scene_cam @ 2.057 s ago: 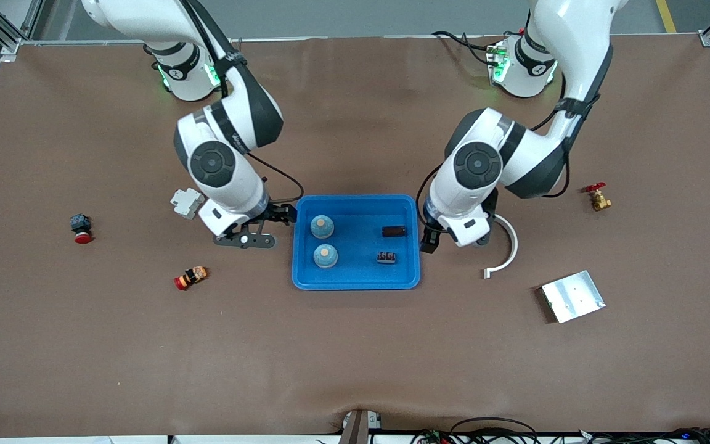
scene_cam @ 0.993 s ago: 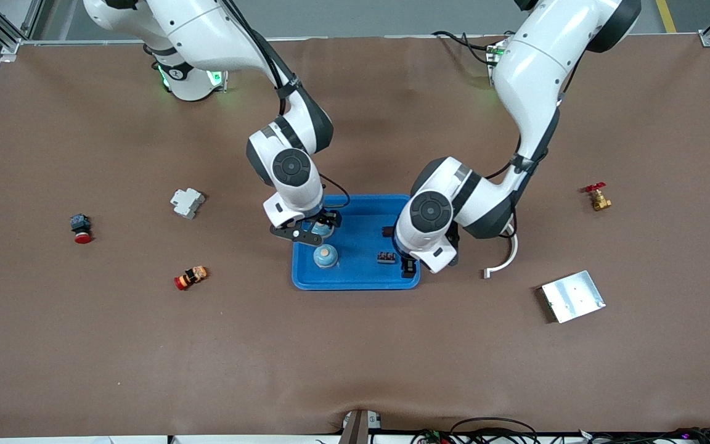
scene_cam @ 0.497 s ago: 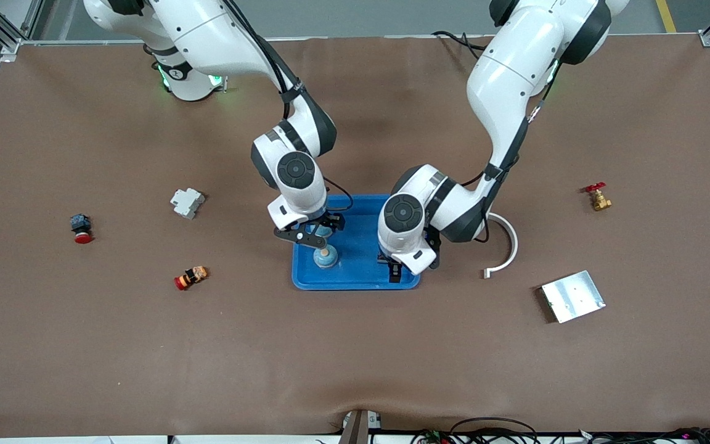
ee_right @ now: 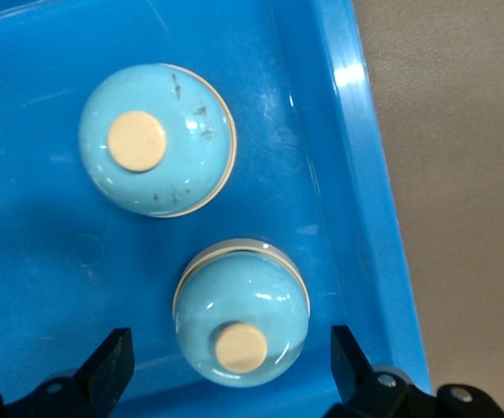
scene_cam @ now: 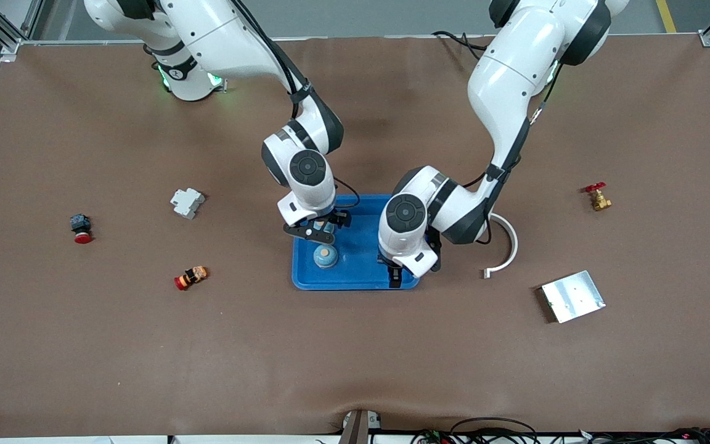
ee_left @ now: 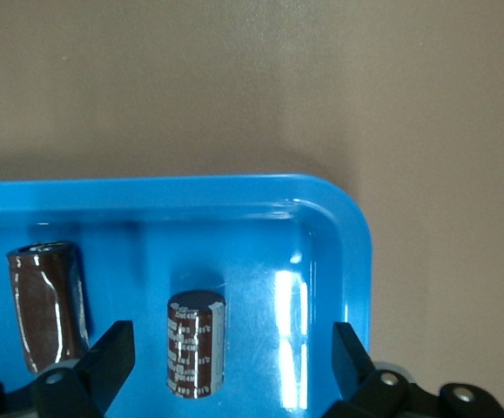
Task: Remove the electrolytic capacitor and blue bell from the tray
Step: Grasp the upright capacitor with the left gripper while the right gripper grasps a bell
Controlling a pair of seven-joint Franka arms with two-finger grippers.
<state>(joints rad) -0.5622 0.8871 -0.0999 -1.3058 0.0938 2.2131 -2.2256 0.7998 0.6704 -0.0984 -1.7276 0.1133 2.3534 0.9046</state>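
Both grippers, left [ee_left: 230, 361] and right [ee_right: 230, 366], hang open over tray [scene_cam: 355, 280], straddling capacitor [ee_left: 195, 344] and bell [ee_right: 241, 312].

A blue tray [ee_left: 347, 226] is seen on brown table covering [ee_left: 234, 78]. Two brown capacitors lie inside: one [ee_left: 195, 344] between the spread fingertips [ee_left: 104, 361] of the left gripper [ee_left: 234, 366], another [ee_left: 47, 305] alongside (partly covered by a fingertip)
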